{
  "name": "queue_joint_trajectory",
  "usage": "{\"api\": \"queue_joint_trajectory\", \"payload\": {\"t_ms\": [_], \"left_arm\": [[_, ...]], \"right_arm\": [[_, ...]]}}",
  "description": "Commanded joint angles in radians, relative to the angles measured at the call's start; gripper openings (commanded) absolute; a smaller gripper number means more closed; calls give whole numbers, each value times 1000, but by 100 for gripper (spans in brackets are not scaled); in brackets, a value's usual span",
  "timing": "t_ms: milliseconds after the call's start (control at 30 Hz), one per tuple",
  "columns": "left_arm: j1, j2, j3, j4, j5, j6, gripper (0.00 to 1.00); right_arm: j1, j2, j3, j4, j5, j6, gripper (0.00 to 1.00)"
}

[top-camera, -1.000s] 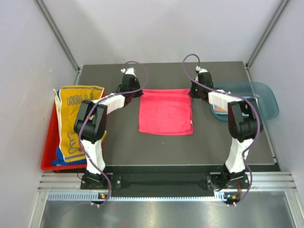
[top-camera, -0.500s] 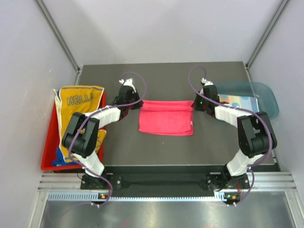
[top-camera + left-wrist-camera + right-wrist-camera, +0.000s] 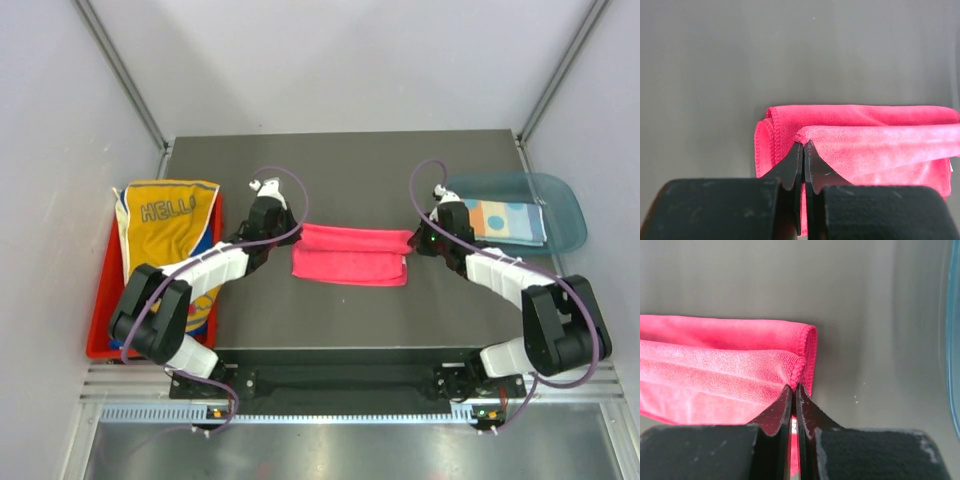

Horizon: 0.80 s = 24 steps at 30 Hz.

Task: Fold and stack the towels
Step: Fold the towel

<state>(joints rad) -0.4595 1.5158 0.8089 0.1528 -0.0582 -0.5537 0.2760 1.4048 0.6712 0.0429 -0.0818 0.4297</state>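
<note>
A hot pink towel (image 3: 350, 254) lies on the dark table, folded over into a narrow strip. My left gripper (image 3: 290, 234) is shut on its left far corner (image 3: 805, 137). My right gripper (image 3: 412, 240) is shut on its right far corner (image 3: 799, 366). Both hold the upper layer a little above the lower one. A yellow "HELLO" towel (image 3: 165, 235) lies in the red tray (image 3: 100, 345) at the left. A light blue and orange towel with blue dots (image 3: 502, 219) lies in the teal bin (image 3: 565, 215) at the right.
The dark table (image 3: 350, 310) ends at a metal rail at the near edge. Grey walls stand on both sides and behind. The tray and the bin sit at the table's left and right edges.
Both grippers have pulled the pink towel's far edge toward the near side, folding it over. The visible towel has shrunk from a square to a narrow strip. The bin's dotted towel now shows.
</note>
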Motion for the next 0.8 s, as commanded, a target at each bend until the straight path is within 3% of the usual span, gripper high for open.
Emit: {"api": "queue_joint_trajectory", "payload": {"t_ms": [0, 767], "left_arm": [[-1, -71, -28, -7, -68, -15, 0], [-11, -86, -112, -47, -9, -38, 0]], "right_arm": [[20, -66, -16, 28, 13, 14, 0], [112, -95, -44, -75, 77, 46, 0]]}}
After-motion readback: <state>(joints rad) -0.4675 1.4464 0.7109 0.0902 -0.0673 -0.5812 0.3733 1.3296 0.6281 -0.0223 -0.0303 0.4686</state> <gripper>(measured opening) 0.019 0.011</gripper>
